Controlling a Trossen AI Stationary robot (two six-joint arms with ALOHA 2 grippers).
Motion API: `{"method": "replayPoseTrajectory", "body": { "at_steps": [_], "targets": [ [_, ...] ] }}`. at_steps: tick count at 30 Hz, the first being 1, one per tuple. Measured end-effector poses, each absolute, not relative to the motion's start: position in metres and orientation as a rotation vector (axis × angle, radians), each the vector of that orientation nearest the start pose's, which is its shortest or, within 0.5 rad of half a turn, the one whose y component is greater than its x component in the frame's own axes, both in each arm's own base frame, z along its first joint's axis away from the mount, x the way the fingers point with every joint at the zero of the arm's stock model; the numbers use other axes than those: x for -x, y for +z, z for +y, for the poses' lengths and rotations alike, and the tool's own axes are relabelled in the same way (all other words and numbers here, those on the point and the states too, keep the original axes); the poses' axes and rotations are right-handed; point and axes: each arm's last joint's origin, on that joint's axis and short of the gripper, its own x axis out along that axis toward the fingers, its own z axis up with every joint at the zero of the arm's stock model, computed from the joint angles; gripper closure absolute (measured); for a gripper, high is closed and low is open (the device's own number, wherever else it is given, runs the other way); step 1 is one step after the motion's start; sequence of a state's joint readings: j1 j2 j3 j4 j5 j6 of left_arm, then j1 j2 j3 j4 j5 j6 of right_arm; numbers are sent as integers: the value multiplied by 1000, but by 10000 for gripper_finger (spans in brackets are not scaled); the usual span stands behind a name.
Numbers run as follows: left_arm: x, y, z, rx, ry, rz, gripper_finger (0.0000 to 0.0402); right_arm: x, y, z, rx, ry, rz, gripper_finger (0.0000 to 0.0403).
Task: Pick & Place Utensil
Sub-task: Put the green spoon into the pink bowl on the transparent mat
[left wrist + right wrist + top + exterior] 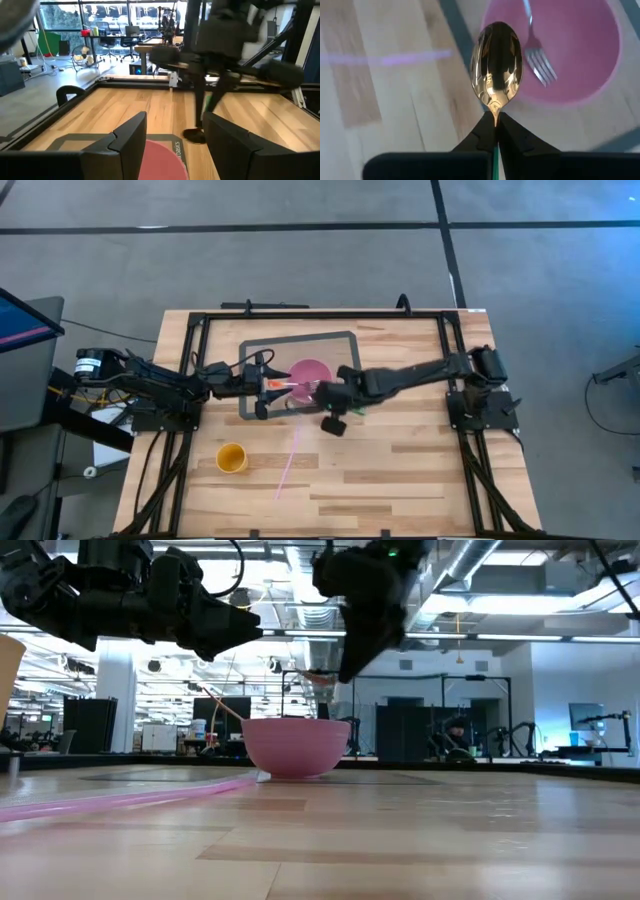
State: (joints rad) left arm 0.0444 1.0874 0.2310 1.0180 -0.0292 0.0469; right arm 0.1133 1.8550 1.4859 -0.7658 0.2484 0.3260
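A gold spoon [496, 62] with a green handle is in my right gripper [496, 125], which hovers beside the near rim of the pink bowl [570, 55]. The bowl [310, 371] stands on a grey mat [345, 343], and a silver fork [538, 59] lies inside it. In the low view the bowl [295, 746] sits under my right arm [368, 600]. My left gripper [172, 145] is open and hangs above the bowl's left rim [160, 160], holding nothing. In the high view it shows at the bowl's left [266, 382]. My right gripper pinches the spoon's neck [495, 116] between its two fingertips [482, 131], just below the spoon's bowl. The spoon sticks straight out beyond the fingers, along them, and is lifted clear of the table. Its green handle [495, 152] runs back between the fingers.
A yellow cup [232, 458] stands on the wooden table toward the near left. A long pink strip [290, 463] lies on the wood near the middle, also seen low [120, 797]. A black frame [320, 313] rims the table.
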Motion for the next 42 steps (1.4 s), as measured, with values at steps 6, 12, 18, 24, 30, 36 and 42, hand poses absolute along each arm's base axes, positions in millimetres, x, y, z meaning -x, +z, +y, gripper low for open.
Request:
{"method": "replayPoseTrajectory", "body": {
  "at_steps": [6, 12, 18, 24, 30, 36, 42],
  "targets": [
    [-198, 207, 12, -96, 135, -155, 206, -392, 232, 6, -100, -306, 1124, 401],
    [-198, 204, 17, -123, 248, -119, 206, -407, 230, -21, -139, -334, 1113, 401],
    [-200, 197, 18, -26, 256, -78, 232, -430, 209, -40, -141, -298, 1168, 399],
    [-203, 195, 6, 15, 164, -75, 299, -442, 203, -57, -144, -322, 1276, 394],
    [-204, 193, -11, 51, 116, -61, 374, -447, 208, -68, -190, -305, 1291, 393],
    [-210, 176, -17, 35, 219, 28, 395, -452, 211, -71, -282, -296, 1222, 393],
    [-218, 154, -15, 54, 286, 121, 397, -456, 201, -71, -290, -294, 1232, 393]
  ]
}}
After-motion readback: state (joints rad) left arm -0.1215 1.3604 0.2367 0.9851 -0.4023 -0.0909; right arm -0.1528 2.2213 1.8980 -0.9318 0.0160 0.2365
